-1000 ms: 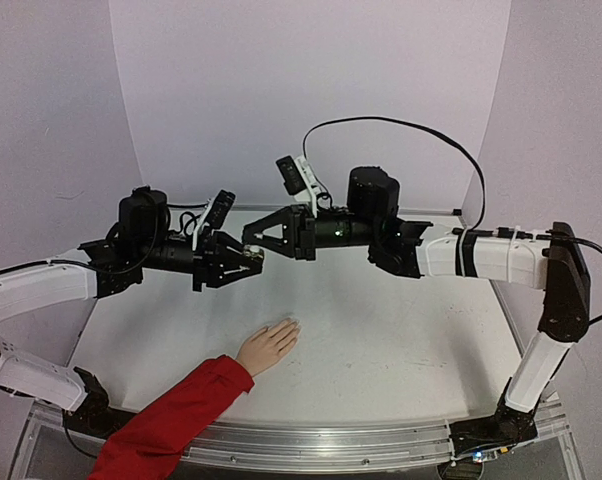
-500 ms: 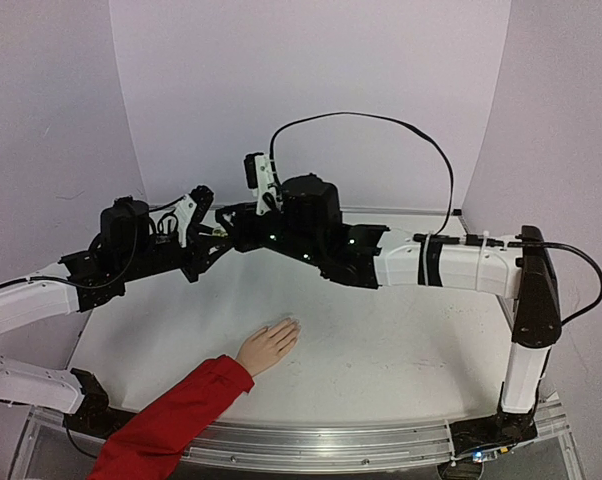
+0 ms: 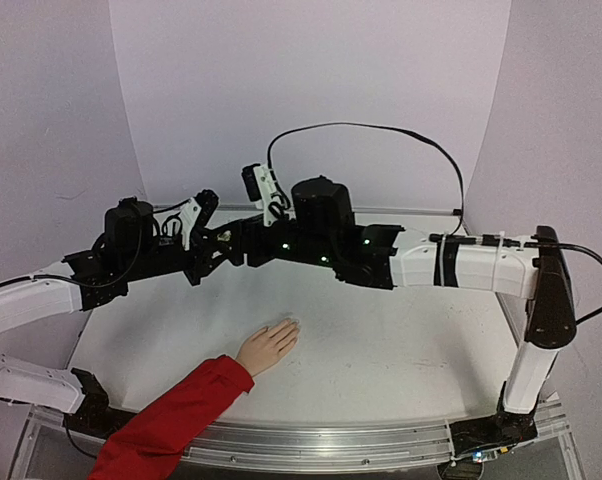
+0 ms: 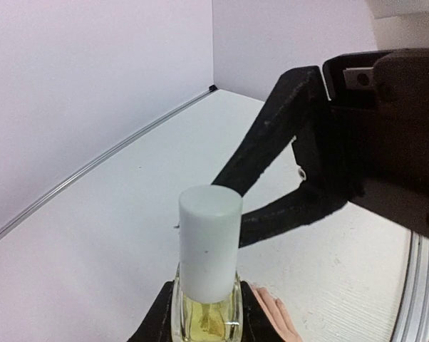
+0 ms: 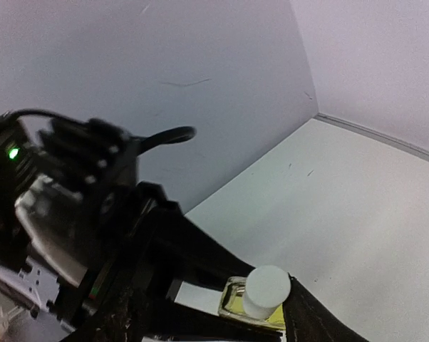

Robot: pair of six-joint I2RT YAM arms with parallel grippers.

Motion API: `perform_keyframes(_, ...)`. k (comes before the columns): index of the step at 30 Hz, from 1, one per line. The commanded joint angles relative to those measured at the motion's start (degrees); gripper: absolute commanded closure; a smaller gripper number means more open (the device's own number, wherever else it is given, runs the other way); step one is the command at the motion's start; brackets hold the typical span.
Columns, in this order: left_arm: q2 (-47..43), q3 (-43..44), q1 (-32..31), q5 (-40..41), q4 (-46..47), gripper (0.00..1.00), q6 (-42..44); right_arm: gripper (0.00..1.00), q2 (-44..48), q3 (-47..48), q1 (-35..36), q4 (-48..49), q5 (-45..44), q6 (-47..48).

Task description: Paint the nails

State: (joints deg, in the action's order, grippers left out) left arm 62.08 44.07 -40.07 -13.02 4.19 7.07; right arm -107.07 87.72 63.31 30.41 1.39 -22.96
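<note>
Much table (image 3: 411, 340) between left end effector (image 3: 219, 248)'s bottle (image 4: 209, 285) and nails (image 3: 293, 324)

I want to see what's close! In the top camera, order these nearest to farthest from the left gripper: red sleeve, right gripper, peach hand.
From the left gripper:
1. Right gripper, just beside it.
2. Peach hand, lower in the picture.
3. Red sleeve, by the front edge.

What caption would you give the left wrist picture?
Left gripper holds a white-capped yellow-green bottle, facing the open right gripper.
</note>
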Motion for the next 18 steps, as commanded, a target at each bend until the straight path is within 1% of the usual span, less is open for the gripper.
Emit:
perform_keyframes(1,0.66,3.92,0.35,-9.56,6.46,1.0,-0.91,0.22,9.71,-5.55,-4.18,1.66,18.86,4.08)
perform_keyframes(2,0.9,4.13,0.28,-11.26,6.45,1.0,-0.92,0.19,10.98,-7.03,-5.22,1.97,20.73,4.14)
perform_keyframes(4,1.7,4.7,0.32,-18.21,6.45,1.0,-1.3,0.17,12.97,-9.74,-7.08,2.9,24.31,4.12)
perform_keyframes(7,3.46,5.74,0.33,-28.26,6.47,1.0,-2.68,0.17,14.65,-11.84,-8.28,4.08,31.6,5.31)
perform_keyframes(9,5.15,6.95,0.34,-35.31,6.45,1.0,-4.03,0.23,15.09,-12.41,-8.37,4.57,35.11,6.16)
perform_keyframes(12,8.11,8.66,0.25,-44.07,6.45,1.0,-6.22,0.4,15.15,-12.67,-8.42,5.96,37.39,6.44)
perform_keyframes(13,8.95,9.19,0.3,-46.45,6.45,1.0,-6.5,0.45,15.0,-12.55,-8.38,6.52,38.06,6.38)
perform_keyframes(14,9.55,9.53,0.28,-48.09,6.45,1.0,-6.54,0.48,14.7,-12.39,-8.38,6.96,38.81,6.29)
perform_keyframes(15,9.94,9.76,0.26,-48.99,6.39,1.0,-6.54,0.48,14.24,-12.01,-8.38,7.4,39.79,6.2)
perform_keyframes(16,10.06,9.86,0.26,-49.32,6.44,1.0,-6.54,0.49,13.77,-11.58,-8.42,7.52,40.82,6.19)
perform_keyframes(18,10.07,9.63,0.26,-49.39,6.45,1.0,-6.55,0.55,12.96,-10.88,-8.38,7.95,42.11,6.05)
